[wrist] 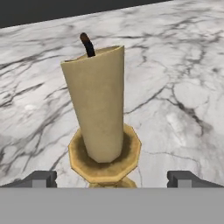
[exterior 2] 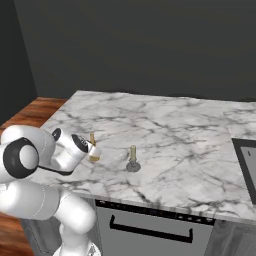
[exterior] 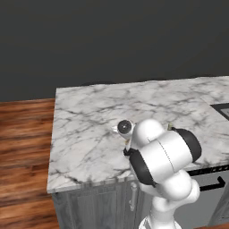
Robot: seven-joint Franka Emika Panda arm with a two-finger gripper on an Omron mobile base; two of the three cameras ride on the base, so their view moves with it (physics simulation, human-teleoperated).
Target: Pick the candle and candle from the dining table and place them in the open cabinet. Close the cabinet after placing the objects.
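Gripper (wrist: 112, 179) released, jaws spread wide, fingertips (wrist: 40, 178) low on either side of gold holder, not touching. Yellow candle (wrist: 97, 105) stands upright in that gold holder between jaws, black wick on top, near front left part of marble table (exterior 2: 165, 125). Beside it, apart, olive candle (exterior 2: 133, 153) upright on grey base. Farther right, dark-rimmed grey sink set into table. Behind, dark wall.
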